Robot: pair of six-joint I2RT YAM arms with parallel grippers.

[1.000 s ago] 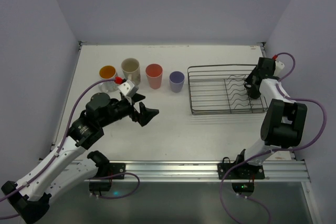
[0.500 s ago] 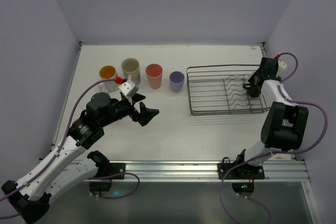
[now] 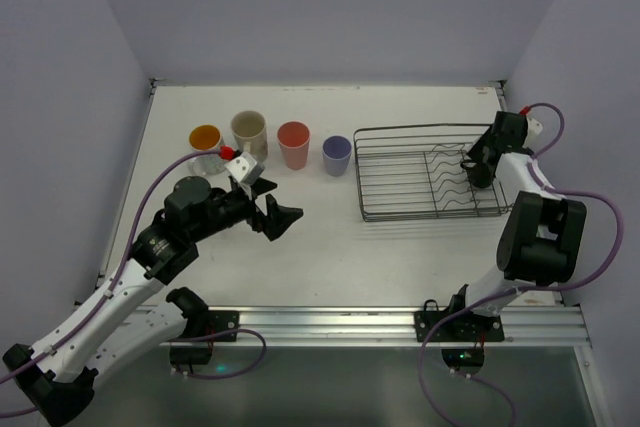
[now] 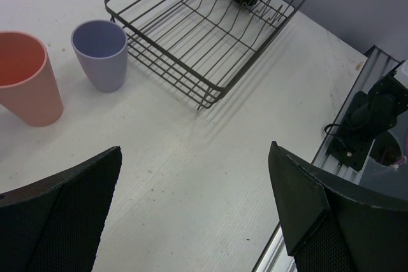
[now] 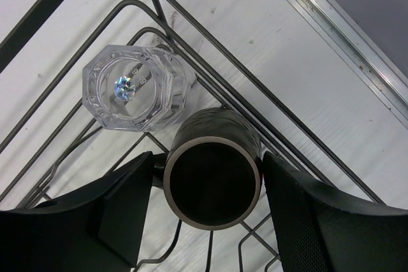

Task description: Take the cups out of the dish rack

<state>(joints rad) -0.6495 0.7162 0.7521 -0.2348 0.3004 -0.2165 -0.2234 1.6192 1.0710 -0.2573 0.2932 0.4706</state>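
Black cup [image 5: 213,186] stands at the right end of the dish rack [image 3: 430,215], with the clear glass [image 5: 137,97] just beside it. The right pincer [image 3: 478,163] straddles it, fingers [image 5: 115,221] at its walls; cannot tell whether clamped. Risk: a loose or off-centre hold could drop the cup on lifting, tip the glass, or drag the rack across the counter [image 3: 400,107]. Left pincer [image 3: 280,215] hangs spread and empty, well apart, so nothing steadies the rack.

Top cam hangs high at the near edge, looking down on the table [image 3: 330,247]. Left wrist cam looks low across it toward the dish rack [image 4: 191,39]. Right wrist cam stares down into one rack corner, super close. All three catch that rack.
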